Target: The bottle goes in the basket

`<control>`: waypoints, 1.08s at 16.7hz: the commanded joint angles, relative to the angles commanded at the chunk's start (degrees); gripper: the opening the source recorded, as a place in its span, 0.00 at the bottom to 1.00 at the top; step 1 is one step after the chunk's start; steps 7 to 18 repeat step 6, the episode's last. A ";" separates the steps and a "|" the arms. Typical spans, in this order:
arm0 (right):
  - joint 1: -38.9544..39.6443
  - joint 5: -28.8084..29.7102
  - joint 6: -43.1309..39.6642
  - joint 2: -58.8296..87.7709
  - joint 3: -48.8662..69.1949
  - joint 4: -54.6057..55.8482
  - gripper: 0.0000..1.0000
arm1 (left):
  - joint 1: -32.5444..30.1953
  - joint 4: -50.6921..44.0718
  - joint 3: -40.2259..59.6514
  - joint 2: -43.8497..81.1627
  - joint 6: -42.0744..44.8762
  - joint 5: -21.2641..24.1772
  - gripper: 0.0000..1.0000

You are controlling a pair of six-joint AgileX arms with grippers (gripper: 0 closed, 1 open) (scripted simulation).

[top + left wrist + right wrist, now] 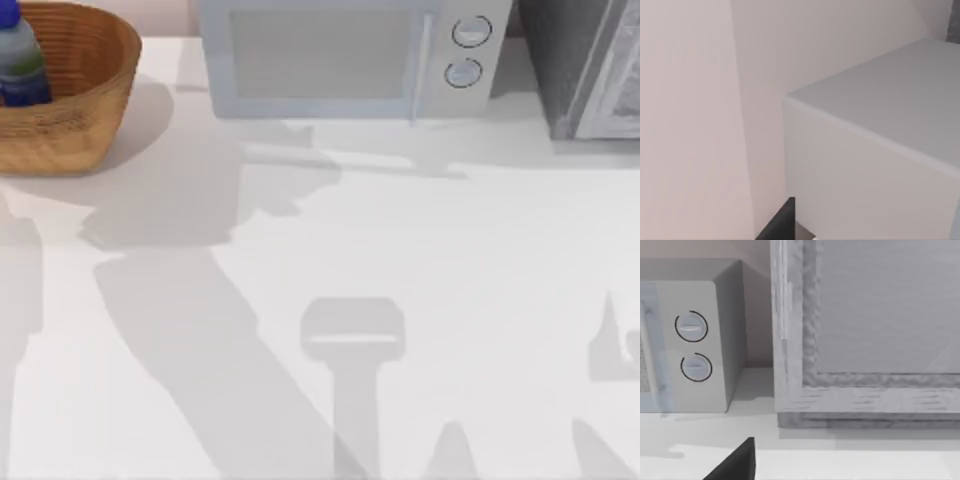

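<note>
The basket (95, 105), light brown woven wicker, stands at the table's far left corner, partly cut off by the edge of the top view. Inside it is the bottle (20, 62), clear with a blue cap and a blue label edged in green, leaning near the basket's left side. No gripper is near it. A dark tip of my left gripper (776, 224) shows low in the left wrist view, in front of a wall and a white box. A dark tip of my right gripper (736, 462) shows low in the right wrist view, above the white tabletop.
A white microwave (340, 60) with two round knobs (691, 326) stands at the back middle. A grey cabinet (590, 70) stands at the back right, beside the microwave. Arm shadows fall across the white table (480, 280).
</note>
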 joint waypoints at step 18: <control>0.00 0.00 0.00 0.00 0.00 0.00 1.00 | 0.00 0.00 0.00 0.00 0.00 0.00 1.00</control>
